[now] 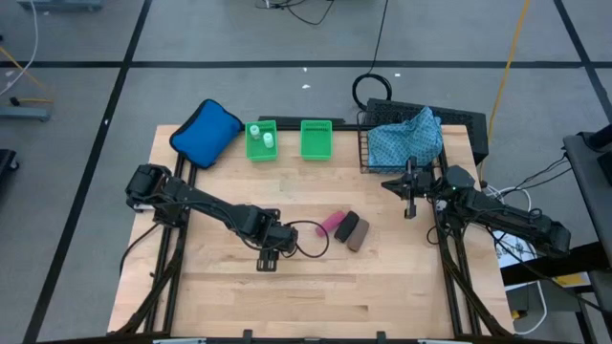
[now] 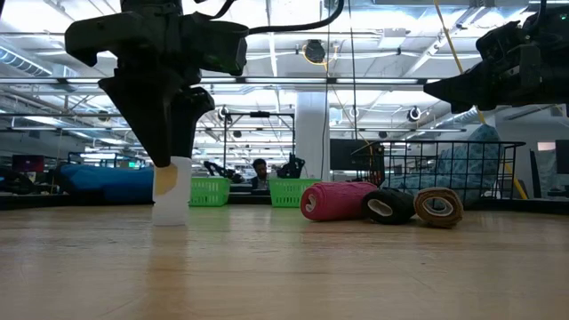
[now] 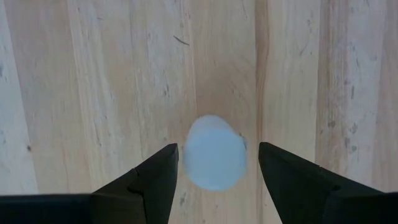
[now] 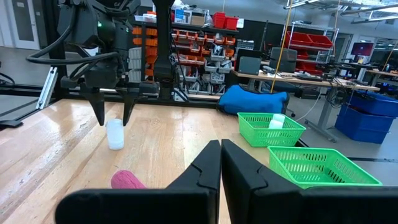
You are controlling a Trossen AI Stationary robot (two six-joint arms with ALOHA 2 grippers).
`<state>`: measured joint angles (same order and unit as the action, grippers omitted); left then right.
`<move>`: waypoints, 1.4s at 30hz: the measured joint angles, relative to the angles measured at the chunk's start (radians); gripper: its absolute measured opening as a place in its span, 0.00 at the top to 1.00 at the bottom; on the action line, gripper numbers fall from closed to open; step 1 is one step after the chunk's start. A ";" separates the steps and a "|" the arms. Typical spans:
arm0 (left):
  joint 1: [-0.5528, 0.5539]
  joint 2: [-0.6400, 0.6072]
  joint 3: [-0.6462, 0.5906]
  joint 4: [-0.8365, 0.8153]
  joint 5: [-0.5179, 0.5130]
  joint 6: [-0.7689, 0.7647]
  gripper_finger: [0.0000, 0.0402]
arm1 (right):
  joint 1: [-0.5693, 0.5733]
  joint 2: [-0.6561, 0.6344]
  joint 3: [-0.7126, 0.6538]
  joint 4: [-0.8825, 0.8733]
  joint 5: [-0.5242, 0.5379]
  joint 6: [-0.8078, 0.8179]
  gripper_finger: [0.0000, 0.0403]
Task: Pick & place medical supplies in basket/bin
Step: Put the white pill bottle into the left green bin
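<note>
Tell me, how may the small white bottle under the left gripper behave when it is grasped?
The small white plastic bottle stands upright and narrow, so an off-centre touch may tip it. Its round body could then roll. It looks light, and its smooth sides might slip between the open left gripper fingers.

A small white bottle (image 3: 215, 152) is seen from directly above, standing on the light wooden table (image 3: 93, 74); only its rounded top is shown, and its outline is soft and blurred. It is framed by the left gripper (image 3: 216, 163), whose two dark fingers (image 3: 149, 180) are held apart, one on each side of the bottle. A narrow gap is left between one finger and the bottle, and a slightly wider gap on the other side, so no contact is shown. The table's planks are marked by grain lines, a few dark specks and a short scratch (image 3: 181, 40).
</note>
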<state>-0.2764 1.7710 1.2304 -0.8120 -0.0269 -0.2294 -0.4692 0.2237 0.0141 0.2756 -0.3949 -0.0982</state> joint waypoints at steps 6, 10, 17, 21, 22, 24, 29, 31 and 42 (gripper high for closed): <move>0.000 0.000 0.000 0.001 0.000 -0.008 0.43 | 0.000 0.000 0.000 0.000 0.000 0.000 0.99; 0.000 0.000 0.000 0.001 0.000 -0.011 0.43 | 0.000 0.000 0.000 0.000 0.000 0.000 0.99; 0.000 0.000 0.000 0.001 -0.001 -0.012 0.43 | 0.000 0.000 0.000 0.000 0.000 0.000 0.99; 0.000 0.003 0.000 0.001 -0.001 -0.012 0.43 | 0.000 0.000 0.000 0.000 0.000 0.000 0.99; 0.000 0.003 -0.001 0.001 -0.001 -0.012 0.43 | 0.000 0.000 0.000 0.000 0.000 0.000 0.99; 0.000 0.003 -0.001 0.001 -0.001 -0.012 0.43 | 0.000 0.000 0.000 0.000 0.000 0.000 0.99; 0.000 0.003 -0.001 0.002 -0.014 -0.012 0.43 | 0.000 0.000 0.000 0.000 0.000 0.000 0.99; 0.000 0.003 -0.001 0.001 -0.024 -0.013 0.43 | 0.000 0.000 0.000 0.000 0.000 0.000 0.99; 0.000 0.043 -0.002 0.001 0.000 -0.009 0.43 | 0.000 0.000 0.000 0.000 0.000 0.000 0.99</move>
<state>-0.2764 1.8139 1.2289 -0.8108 -0.0271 -0.2381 -0.4690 0.2237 0.0143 0.2756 -0.3949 -0.0982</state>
